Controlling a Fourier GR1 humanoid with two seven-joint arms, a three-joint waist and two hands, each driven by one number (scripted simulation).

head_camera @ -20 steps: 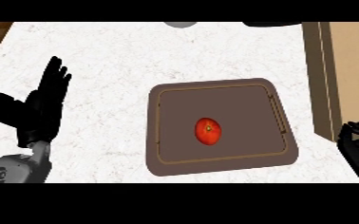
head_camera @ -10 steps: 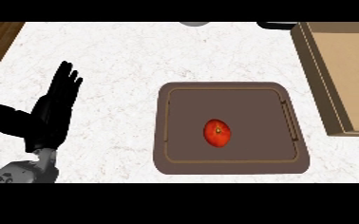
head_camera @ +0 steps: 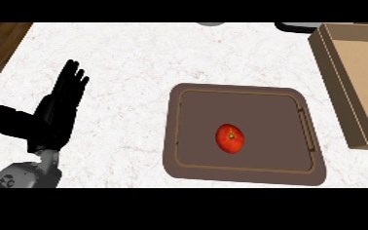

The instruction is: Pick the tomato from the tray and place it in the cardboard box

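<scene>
View swinging left: cardboard box [head_camera: 343, 85] sliding toward right edge. Tomato [head_camera: 230, 138] sitting untouched in tray [head_camera: 188, 126]. Left hand [head_camera: 59, 109] resting with fingers straight; right hand dropping out of sight. Pick not begun.

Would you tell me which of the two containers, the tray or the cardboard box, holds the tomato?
The brown tray in the middle holds the tomato; the cardboard box at the right edge shows nothing inside.

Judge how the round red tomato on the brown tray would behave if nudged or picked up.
The round red tomato would probably roll if nudged, though the brown tray has a raised rim that should stop it. Its smooth, glossy-looking skin may slip between fingers.
</scene>
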